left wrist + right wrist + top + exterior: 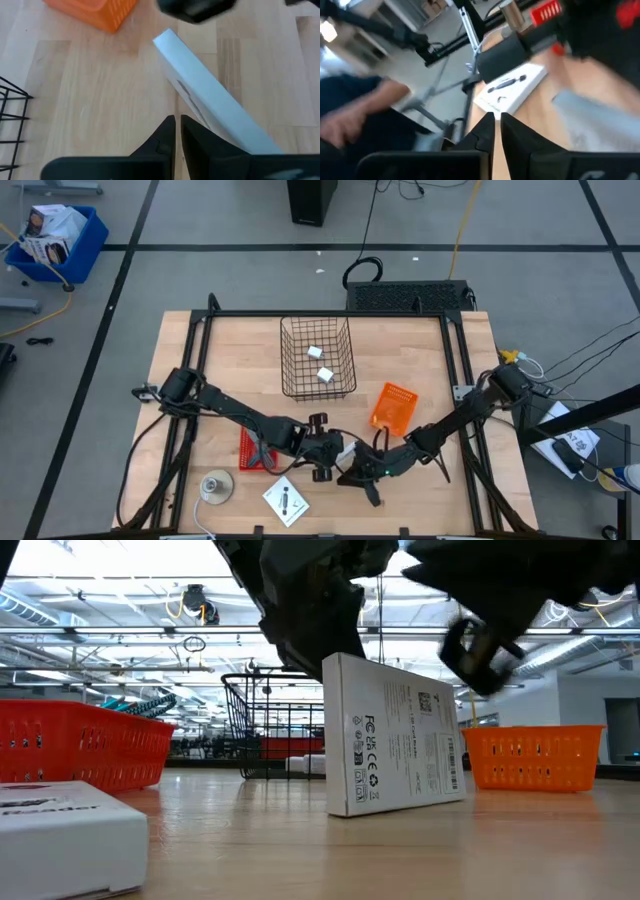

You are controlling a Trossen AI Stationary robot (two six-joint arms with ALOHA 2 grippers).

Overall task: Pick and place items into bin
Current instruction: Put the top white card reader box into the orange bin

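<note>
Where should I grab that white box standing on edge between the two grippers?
Take the white box across its thin width, near the top edge, coming from above. It stands nearly upright on the table, so its broad faces are exposed for the fingers. The left gripper sits beside it, fingers together.

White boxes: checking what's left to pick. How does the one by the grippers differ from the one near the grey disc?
The upright box rests on edge by the left gripper and right gripper; the flat box lies flat. The upright box shows fine print, the flat box a dark tool mark. Both are white, outside the wire bin.
</note>
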